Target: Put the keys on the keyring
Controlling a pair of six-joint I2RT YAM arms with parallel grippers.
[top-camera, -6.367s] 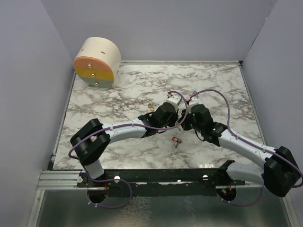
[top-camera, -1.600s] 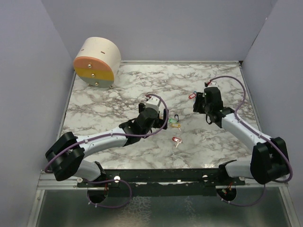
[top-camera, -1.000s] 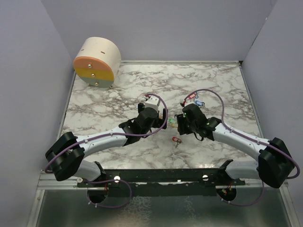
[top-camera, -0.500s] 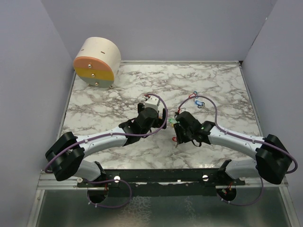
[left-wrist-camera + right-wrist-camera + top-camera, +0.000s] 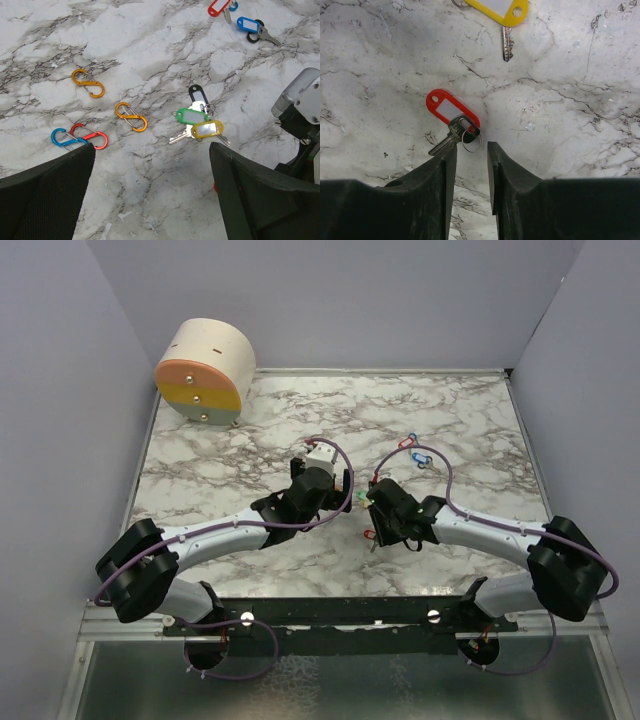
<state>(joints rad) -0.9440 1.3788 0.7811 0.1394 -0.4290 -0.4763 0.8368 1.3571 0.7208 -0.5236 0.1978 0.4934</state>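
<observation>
A silver key with a red tag (image 5: 451, 111) and a small wire ring (image 5: 471, 141) lies flat on the marble. My right gripper (image 5: 470, 154) hangs over it, jaws a narrow gap apart with nothing between them. The ring sits just ahead of the tips, and the left fingertip (image 5: 445, 162) covers the end of the key blade. From above, the right gripper (image 5: 377, 527) is at mid-table over this red-tagged key (image 5: 372, 536). My left gripper (image 5: 151, 147) stands wide open above bare marble. Black-, green- and yellow-tagged keys (image 5: 197, 120) lie bunched ahead of it. Several S-shaped keyring clips (image 5: 131, 116) lie to its left.
Another red-tagged key (image 5: 220, 6) and a blue-tagged key (image 5: 248, 23) lie farther back (image 5: 413, 450). A rounded cabinet with coloured drawers stands in the back left corner. The yellow tag (image 5: 497, 10) shows beyond the red one. Grey walls enclose the table.
The right arm swung from the back right to mid-table and came down over the red-tagged key, its jaws narrowing. The left arm has stayed still and open for the last second or so.
</observation>
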